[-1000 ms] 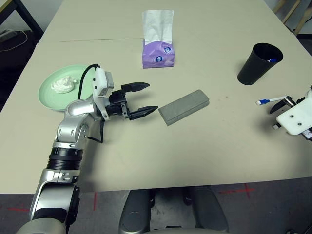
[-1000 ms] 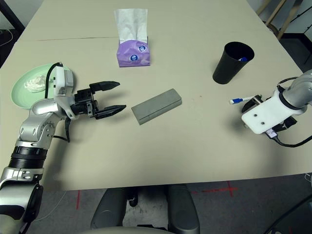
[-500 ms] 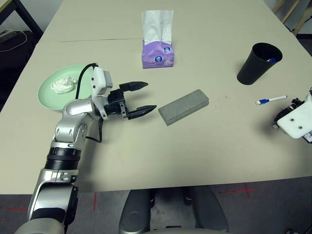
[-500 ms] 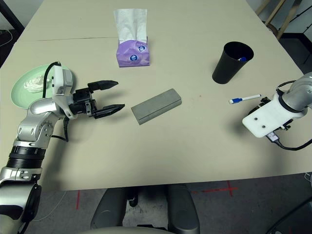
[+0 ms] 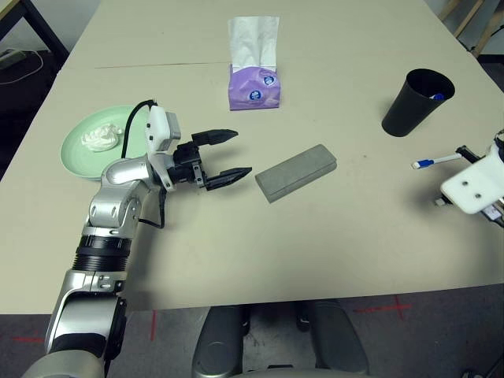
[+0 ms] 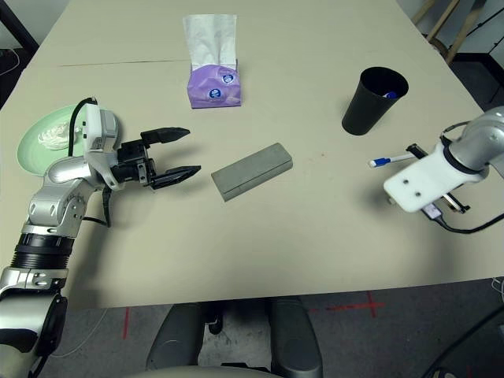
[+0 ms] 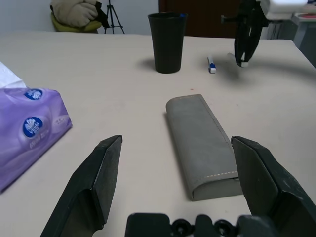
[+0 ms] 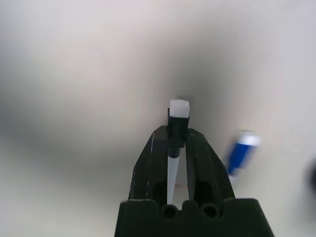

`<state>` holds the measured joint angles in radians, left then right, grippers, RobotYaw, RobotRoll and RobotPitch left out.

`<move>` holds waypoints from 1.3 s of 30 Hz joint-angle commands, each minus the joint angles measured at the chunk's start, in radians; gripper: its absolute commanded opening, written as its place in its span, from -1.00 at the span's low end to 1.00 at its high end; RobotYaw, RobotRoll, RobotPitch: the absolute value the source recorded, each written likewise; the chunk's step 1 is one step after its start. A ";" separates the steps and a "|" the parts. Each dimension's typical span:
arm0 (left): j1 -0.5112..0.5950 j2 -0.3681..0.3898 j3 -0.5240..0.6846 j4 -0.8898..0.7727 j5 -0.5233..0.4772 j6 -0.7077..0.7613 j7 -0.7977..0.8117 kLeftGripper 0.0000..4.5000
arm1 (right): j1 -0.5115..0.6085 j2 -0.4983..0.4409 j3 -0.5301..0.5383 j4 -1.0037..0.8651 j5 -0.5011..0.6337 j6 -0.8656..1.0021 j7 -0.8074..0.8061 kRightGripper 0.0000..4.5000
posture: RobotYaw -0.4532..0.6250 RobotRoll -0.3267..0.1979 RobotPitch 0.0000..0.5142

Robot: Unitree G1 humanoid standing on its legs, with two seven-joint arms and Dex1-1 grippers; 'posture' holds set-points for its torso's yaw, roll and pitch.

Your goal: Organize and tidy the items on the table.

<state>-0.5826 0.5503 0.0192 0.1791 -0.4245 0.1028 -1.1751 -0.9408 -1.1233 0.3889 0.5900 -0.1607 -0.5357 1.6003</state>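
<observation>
**A:** How do the left jaws stand?

**B:** Wide apart and level above the desk (image 5: 315, 236), with both black fingers (image 5: 223, 136) spread. The grey glasses case (image 5: 296, 172) lies flat just ahead of their tips, in line with the gap. Nothing touches it.

**A:** And behind them?

**B:** The pale green plate (image 5: 75, 150) sits back past the wrist, with the crumpled tissue wad (image 5: 101, 138) resting in it. A purple tissue pack (image 5: 255, 85) stands ahead of the jaws and off to one side, well apart from them.

**A:** The right jaws?

**B:** Closed on a marker and pointing steeply down, with the tips raised off the desk. In the wrist view their fingers (image 8: 197, 158) hold a marker, with its white end and black cap showing between them.

**A:** Do they have the pen?

**B:** Not the blue-capped one. The white blue-capped pen (image 5: 437, 161) appears to lie on the desk just beside and below the closed tips, its blue end pointing away from them.

**A:** And the cup?

**B:** The black cup (image 5: 417, 102) stands upright beyond the pen, farther from the right jaws, with a bit of blue showing inside its rim. From the left jaws it is straight ahead, well past the case.
</observation>
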 commanded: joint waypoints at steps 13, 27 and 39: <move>-0.025 -0.014 -0.011 0.059 0.030 -0.042 -0.006 1.00 | -0.037 0.190 -0.358 -0.279 0.549 1.063 -0.298 -0.84 | -0.11 0.25 -0.13; -0.015 -0.017 -0.013 0.054 0.036 -0.042 -0.001 1.00 | 0.156 0.695 -0.726 -0.522 0.489 0.733 -1.209 -0.84 | -0.12 0.25 -0.17; -0.019 -0.014 -0.009 0.061 0.040 -0.043 -0.003 1.00 | 0.095 0.670 -0.763 -0.523 0.468 0.935 -1.505 -0.84 | -0.13 0.25 -0.20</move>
<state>-0.6109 0.5319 0.0175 0.2422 -0.3965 0.0632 -1.1750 -0.8442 -0.4539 -0.3648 0.0792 0.2957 0.3359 0.1260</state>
